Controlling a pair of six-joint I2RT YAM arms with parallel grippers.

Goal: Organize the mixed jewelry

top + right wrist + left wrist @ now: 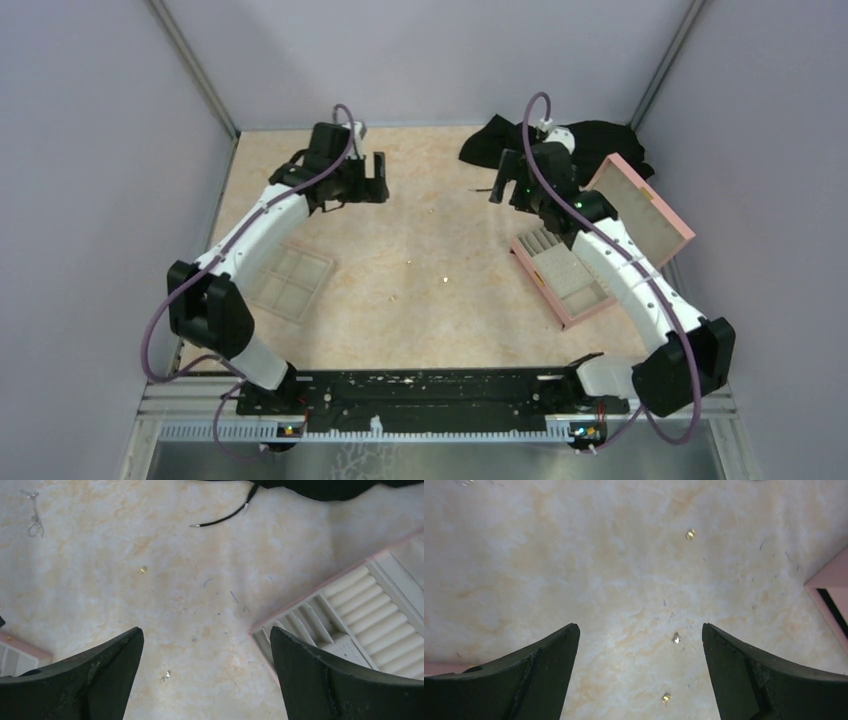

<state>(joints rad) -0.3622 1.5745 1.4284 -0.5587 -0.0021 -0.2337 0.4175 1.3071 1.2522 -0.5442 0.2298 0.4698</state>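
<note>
The mixed jewelry is scattered as tiny glinting specks on the marbled table. In the left wrist view one gold speck (690, 534) lies far ahead, a silvery one (676, 638) lies between the fingers nearer the right one, and a gold one (666, 698) lies closer in. In the right wrist view I see a gold speck (143, 570), a silvery speck (165, 675) and a thin chain (34, 520). A few specks show mid-table from above. My left gripper (639, 627) is open and empty above the table. My right gripper (206, 630) is open and empty.
The pink hinged box (600, 240) lies open at the right, its ridged cream insert (360, 610) beside my right finger. The translucent four-compartment tray (290, 280) sits at the left under the left arm. A black cloth (600, 135) with a cord (225, 515) lies at the back right.
</note>
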